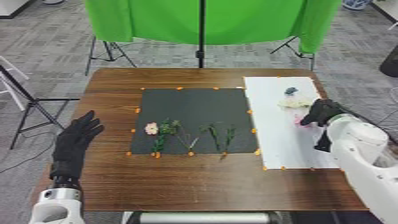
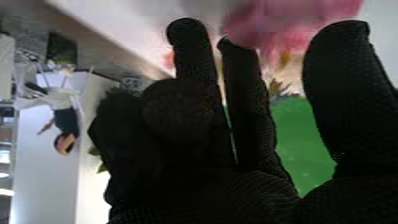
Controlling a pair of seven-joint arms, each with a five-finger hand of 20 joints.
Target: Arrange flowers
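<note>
One likely flower near robot hand

No readable text, label, brand, number or sign can be made out in the head view or right wrist view.

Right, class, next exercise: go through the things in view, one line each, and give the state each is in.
Dark mat: flat
White sheet: flat
Pale pink flower: lying on the dark mat
Green stems: lying on the dark mat
Cream flower: lying on the white sheet
Green cloth: hanging
Left hand: open
Right hand: over the white sheet
</note>
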